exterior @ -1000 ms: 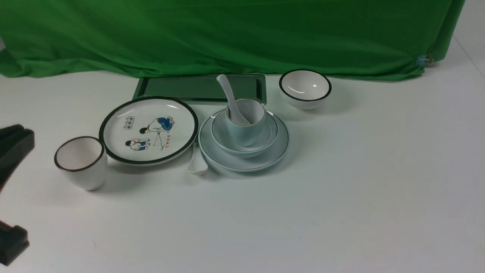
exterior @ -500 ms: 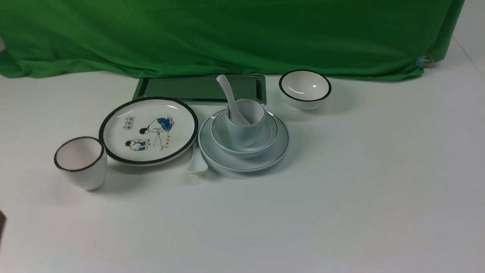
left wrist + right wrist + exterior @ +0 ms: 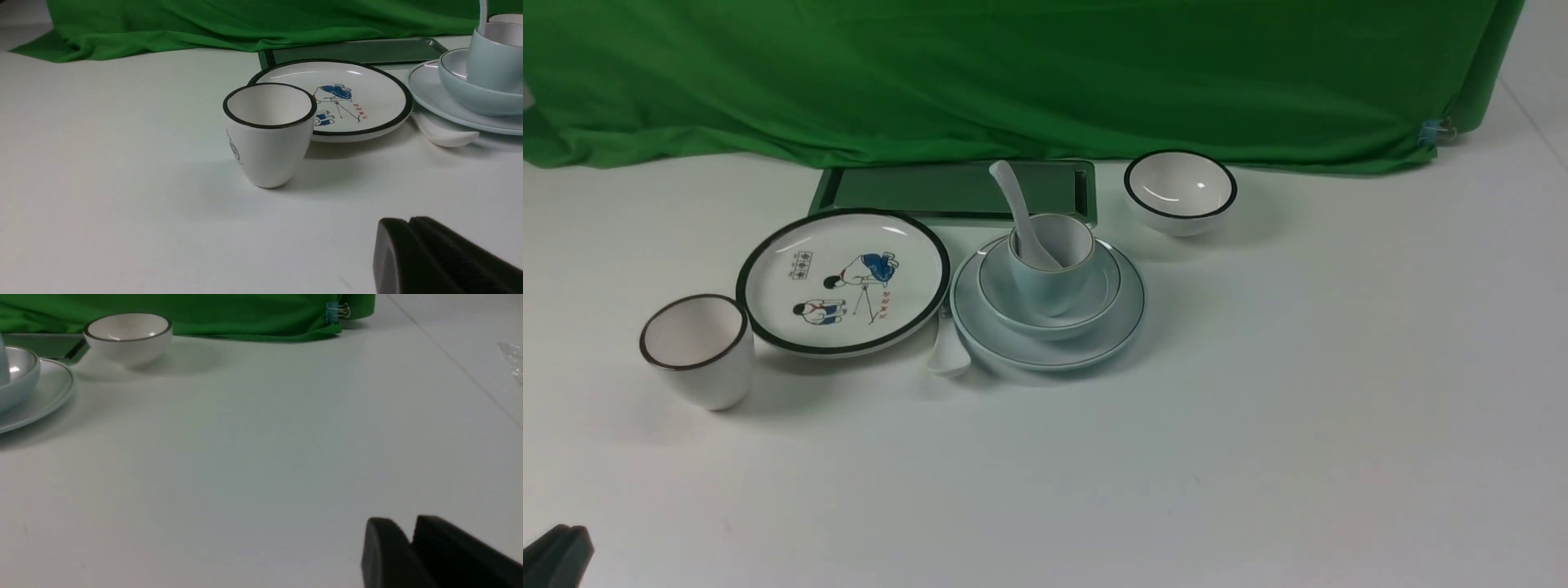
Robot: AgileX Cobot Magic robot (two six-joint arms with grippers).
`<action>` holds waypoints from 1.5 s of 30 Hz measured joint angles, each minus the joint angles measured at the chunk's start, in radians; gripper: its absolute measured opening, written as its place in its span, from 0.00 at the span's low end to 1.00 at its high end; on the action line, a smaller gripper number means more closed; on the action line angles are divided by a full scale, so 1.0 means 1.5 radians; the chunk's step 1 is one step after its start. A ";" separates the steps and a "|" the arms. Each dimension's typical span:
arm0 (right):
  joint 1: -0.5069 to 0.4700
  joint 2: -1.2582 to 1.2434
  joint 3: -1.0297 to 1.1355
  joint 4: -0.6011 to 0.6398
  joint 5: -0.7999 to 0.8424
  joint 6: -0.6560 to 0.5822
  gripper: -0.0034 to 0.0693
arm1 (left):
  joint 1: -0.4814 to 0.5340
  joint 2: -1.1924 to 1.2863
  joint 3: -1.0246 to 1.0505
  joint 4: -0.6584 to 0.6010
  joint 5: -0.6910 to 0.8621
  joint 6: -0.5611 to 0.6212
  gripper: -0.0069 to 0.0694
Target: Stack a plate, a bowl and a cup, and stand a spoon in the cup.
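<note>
The pale blue-green plate (image 3: 1094, 339) sits at the table's middle. The pale blue bowl (image 3: 1098, 290) rests on it, and the pale blue cup (image 3: 1054, 282) stands in the bowl. The white spoon (image 3: 1013, 204) stands in the cup, handle leaning back-left. The left wrist view shows the plate (image 3: 429, 94), bowl (image 3: 457, 87) and cup (image 3: 490, 61) at its edge. My left gripper (image 3: 560, 559) is at the near-left corner, far from the stack, shut and empty (image 3: 408, 222). My right gripper (image 3: 410, 528) is part open and empty, out of the front view.
A white black-rimmed cartoon plate (image 3: 843, 280) lies left of the stack, and a white dark-rimmed cup (image 3: 698, 351) stands further left. A second white spoon (image 3: 949, 351) lies between the plates. A white black-rimmed bowl (image 3: 1180, 192) and green tray (image 3: 915, 189) sit behind.
My left gripper has drawn back from beside the white cup to the near-left corner. Its jaws are still shut. The stack has not moved.
</note>
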 joint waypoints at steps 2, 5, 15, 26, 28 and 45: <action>0.000 0.000 0.000 0.000 0.000 0.000 0.25 | 0.000 0.000 0.000 0.000 0.000 0.000 0.05; -0.001 0.000 0.000 0.000 0.000 0.000 0.25 | 0.000 0.000 0.000 0.000 0.000 0.000 0.05; -0.001 0.000 0.000 0.000 0.000 0.000 0.28 | 0.000 0.000 0.000 0.001 0.000 0.000 0.05; -0.001 0.000 0.000 0.000 0.000 0.000 0.31 | 0.000 0.000 0.000 0.002 0.000 0.000 0.05; -0.001 0.000 0.000 0.000 0.000 0.000 0.32 | 0.000 0.000 0.000 0.002 0.000 0.000 0.05; -0.001 0.000 0.000 0.000 0.000 0.000 0.37 | 0.000 0.000 0.000 0.002 0.000 0.000 0.05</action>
